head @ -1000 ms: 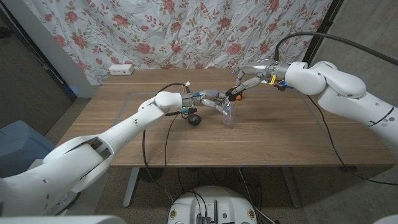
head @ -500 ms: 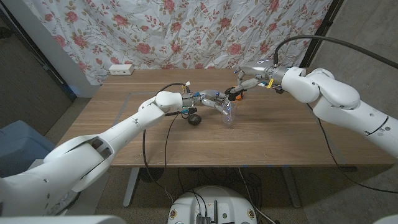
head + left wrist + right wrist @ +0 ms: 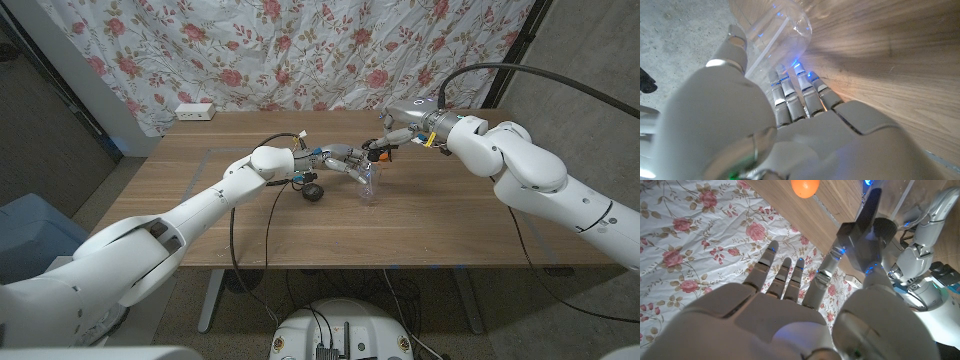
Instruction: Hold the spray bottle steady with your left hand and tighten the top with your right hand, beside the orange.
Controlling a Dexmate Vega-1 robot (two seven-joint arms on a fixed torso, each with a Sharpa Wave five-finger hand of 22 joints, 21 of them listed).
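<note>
A clear plastic spray bottle (image 3: 369,188) stands near the middle of the wooden table (image 3: 450,225). My left hand (image 3: 342,160) grips its body from the left, and in the left wrist view the fingers (image 3: 797,95) curl around the clear bottle (image 3: 772,35). My right hand (image 3: 400,131) reaches in from the right and pinches the black spray top (image 3: 865,227) between thumb and a finger. The orange (image 3: 805,187) lies just behind the bottle, showing as a small orange patch (image 3: 376,154) by the top.
A small black round object (image 3: 312,191) with a cable lies left of the bottle, under my left forearm. A white power strip (image 3: 195,111) sits at the table's far left edge. A floral curtain hangs behind the table.
My right forearm and elbow have swung in toward the table's middle while the hand stays on the spray top. The left hand and bottle hold still.
</note>
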